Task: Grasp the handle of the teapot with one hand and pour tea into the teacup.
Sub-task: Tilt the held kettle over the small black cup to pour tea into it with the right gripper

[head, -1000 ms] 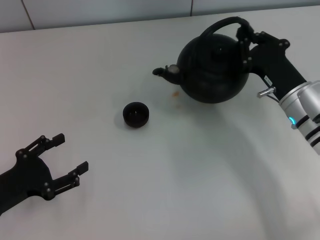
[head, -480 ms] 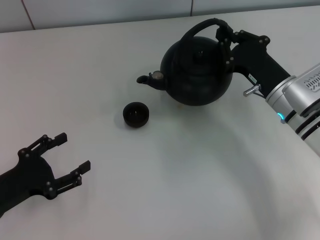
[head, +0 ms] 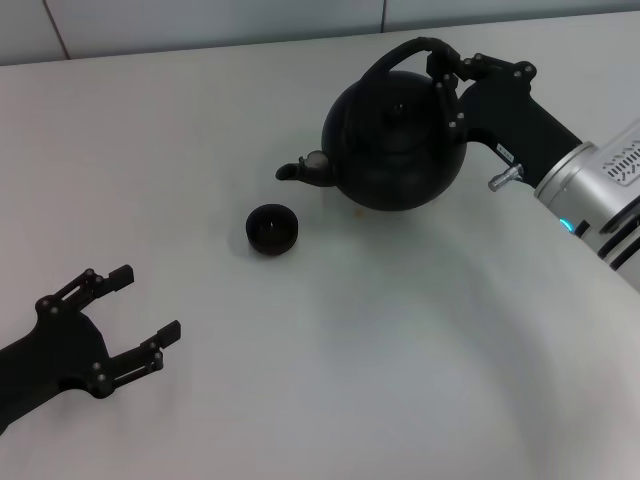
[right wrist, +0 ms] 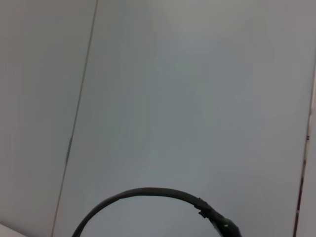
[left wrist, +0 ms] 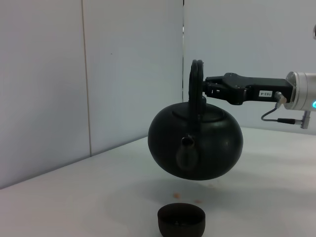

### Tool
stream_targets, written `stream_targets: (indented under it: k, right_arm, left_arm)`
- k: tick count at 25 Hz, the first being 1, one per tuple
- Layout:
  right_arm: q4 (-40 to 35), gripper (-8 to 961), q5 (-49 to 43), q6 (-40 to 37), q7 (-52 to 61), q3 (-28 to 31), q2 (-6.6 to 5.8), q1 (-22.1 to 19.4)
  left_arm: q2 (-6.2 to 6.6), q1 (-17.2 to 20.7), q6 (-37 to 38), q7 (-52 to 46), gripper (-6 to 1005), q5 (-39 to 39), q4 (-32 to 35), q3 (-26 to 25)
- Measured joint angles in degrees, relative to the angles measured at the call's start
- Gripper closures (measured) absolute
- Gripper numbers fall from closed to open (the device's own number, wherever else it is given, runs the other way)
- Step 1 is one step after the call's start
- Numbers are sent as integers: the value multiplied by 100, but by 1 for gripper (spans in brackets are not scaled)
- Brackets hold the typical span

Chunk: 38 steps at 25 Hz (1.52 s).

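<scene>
Teapot [head: 395,145] hangs from my right pincer [head: 445,70], whose fingers are clamped tight on the handle [head: 400,55] near the top of its arch, at about two o'clock from the middle of the table [head: 330,380] in my head view. My left wrist camera shows the pot's round belly clear of the tabletop, lifted and close to level, with the spout [head: 300,170] facing that camera. In the head view the spout points toward nine o'clock.

The teacup [head: 271,229] sits on the table at roughly six o'clock from the spout tip, near it but apart, not under it. A few small brownish specks [left wrist: 185,199] lie on the white surface just past the cup, below the pot. Nothing stands between spout and cup.

My left pincer [head: 140,310] rests low at eight o'clock, well apart from the cup, fingers spread wide and holding nothing. Behind the table runs a pale panelled wall [left wrist: 98,74].
</scene>
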Motion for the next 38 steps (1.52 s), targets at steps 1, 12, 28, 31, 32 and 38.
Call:
stream_targets:
  k: [1,12,28,31,32,38]
  right_arm:
    - [-36,879,-51,4,-3,0,0,14]
    - [-191,879,-265,61,-294,0,9,147]
    - [-292,880,-410,119,-703,0,9,225]
    - [-298,880,-410,119,-856,0,9,244]
    - [-298,880,-410,119,-856,0,9,244]
    - [-298,880,-410,119,-891,0,9,267]
  left_arm:
    - [0,2,0,0,140,0,0,-3]
    - [0,8,17,0,140,-60,-9,-14]
    - [0,-25,18,-8,140,-78,-52,-14]
    - [0,-27,13,-10,140,-79,-61,-14]
    - [0,-27,13,-10,140,-79,-61,-14]
    - [0,-27,9,-10,140,-79,-62,-13]
